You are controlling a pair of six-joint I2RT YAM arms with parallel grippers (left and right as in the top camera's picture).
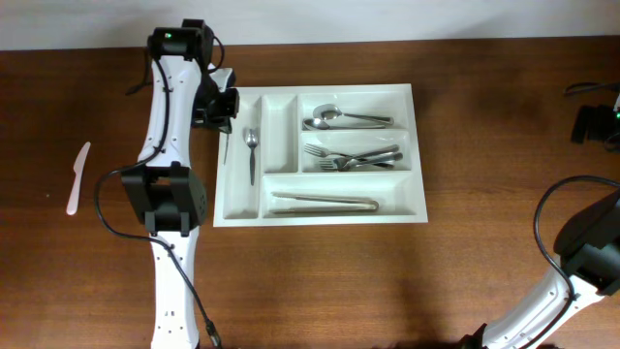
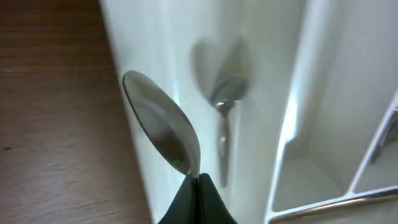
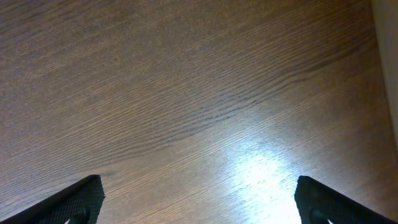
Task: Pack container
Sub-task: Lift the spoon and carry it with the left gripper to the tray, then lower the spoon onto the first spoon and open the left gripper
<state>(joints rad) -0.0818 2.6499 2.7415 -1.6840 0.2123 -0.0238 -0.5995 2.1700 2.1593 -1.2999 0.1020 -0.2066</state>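
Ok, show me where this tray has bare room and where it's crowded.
The second upright compartment, between the slot with the small spoon and the horizontal ones, is bare. The forks crowd the middle one; spoons and tongs occupy the others. Bare table lies below the tray.

Spoon (image 2: 163, 127) in left claw (image 2: 198, 182), bowl jutting past tips, across left wall of container (image 2: 140, 43). Table (image 2: 56, 112) left of claw. Second spoon (image 2: 224, 118) in narrow compartment just right of claw. Further right, long compartments: spoons (image 1: 334, 118) level with claw, forks (image 1: 354, 157) next, tongs (image 1: 325, 203) nearest arm bases. Knife (image 1: 77, 177) on table, well left of claw. Right claw (image 3: 199, 205) over table, well apart from container.
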